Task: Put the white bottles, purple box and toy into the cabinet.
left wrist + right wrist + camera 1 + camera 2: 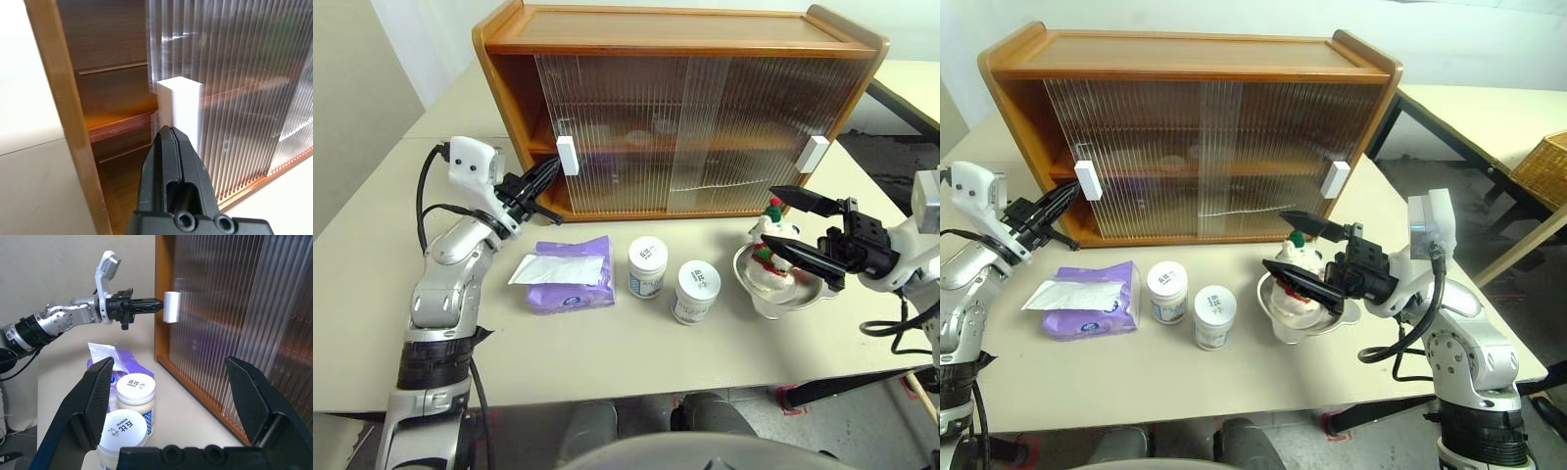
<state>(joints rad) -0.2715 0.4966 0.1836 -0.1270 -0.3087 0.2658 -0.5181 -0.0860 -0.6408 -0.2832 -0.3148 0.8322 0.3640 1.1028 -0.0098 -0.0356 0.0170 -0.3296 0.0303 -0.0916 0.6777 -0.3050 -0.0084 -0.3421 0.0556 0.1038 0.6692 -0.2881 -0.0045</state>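
I think I am in a plain test room. I see pale tables [372, 323] pushed together, bare white walls [1489, 39] and tape marks [793, 399] on the floor.

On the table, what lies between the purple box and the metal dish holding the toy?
The two white bottles stand between the purple box and the metal dish, as the left eye view shows.

Illumination is bright, even and diffuse. Shadows beneath the jars [647, 266] and the tissue pack [571, 275] are soft and short. Pale glare streaks the cabinet [675, 44] doors. In the left wrist view, the near fingers [171, 166] are slightly soft at 6 o'clock.
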